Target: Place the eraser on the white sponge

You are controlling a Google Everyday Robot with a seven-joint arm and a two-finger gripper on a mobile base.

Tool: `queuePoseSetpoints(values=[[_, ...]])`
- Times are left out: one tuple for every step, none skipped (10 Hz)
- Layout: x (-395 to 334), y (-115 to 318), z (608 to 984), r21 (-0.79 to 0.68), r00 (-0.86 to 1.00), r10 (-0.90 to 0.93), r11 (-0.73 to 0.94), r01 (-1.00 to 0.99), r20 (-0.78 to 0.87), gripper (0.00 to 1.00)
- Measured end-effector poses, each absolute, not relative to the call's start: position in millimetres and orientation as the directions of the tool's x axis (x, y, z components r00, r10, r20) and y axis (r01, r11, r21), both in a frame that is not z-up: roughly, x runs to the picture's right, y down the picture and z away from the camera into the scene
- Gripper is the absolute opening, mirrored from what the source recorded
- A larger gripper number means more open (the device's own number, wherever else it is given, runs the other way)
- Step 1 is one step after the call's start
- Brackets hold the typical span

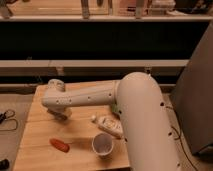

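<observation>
My gripper (60, 115) hangs from the left end of my white arm (90, 100), low over the left part of the wooden table (40, 135). Something dark sits under the wrist, and I cannot tell whether it is the fingers alone or a held thing. The white sponge does not show; the arm or the gripper may be hiding it. I cannot make out an eraser with certainty. A small red-orange oblong thing (60, 145) lies on the table in front of the gripper, apart from it.
A round white cup (102, 145) stands at the table's front middle. A white bottle with a label (109, 126) lies on its side just behind the cup, next to my arm. Dark shelving runs behind the table. A grey cabinet (197, 100) stands at the right.
</observation>
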State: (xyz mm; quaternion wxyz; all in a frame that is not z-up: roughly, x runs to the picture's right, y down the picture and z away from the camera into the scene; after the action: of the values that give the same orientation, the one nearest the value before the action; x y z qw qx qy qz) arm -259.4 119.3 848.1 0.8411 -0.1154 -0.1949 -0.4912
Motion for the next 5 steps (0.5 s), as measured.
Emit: queuePoseSetpoints(values=[[-256.8, 118.7, 847.9, 0.0, 0.445, -0.778, 0.496, 0.868, 0.443, 0.01], [-254.0, 118.1, 848.4, 0.003, 0.447, -0.774, 0.502, 0.865, 0.448, 0.01], [-253.4, 119.6, 847.1, 0.006, 0.448, -0.77, 0.505, 0.863, 0.454, 0.01], [-252.6, 120.6, 844.4, 0.009, 0.445, -0.767, 0.506, 0.862, 0.461, 0.01], [-248.8, 120.2, 843.5, 0.011, 0.446, -0.765, 0.509, 0.861, 0.465, 0.01]])
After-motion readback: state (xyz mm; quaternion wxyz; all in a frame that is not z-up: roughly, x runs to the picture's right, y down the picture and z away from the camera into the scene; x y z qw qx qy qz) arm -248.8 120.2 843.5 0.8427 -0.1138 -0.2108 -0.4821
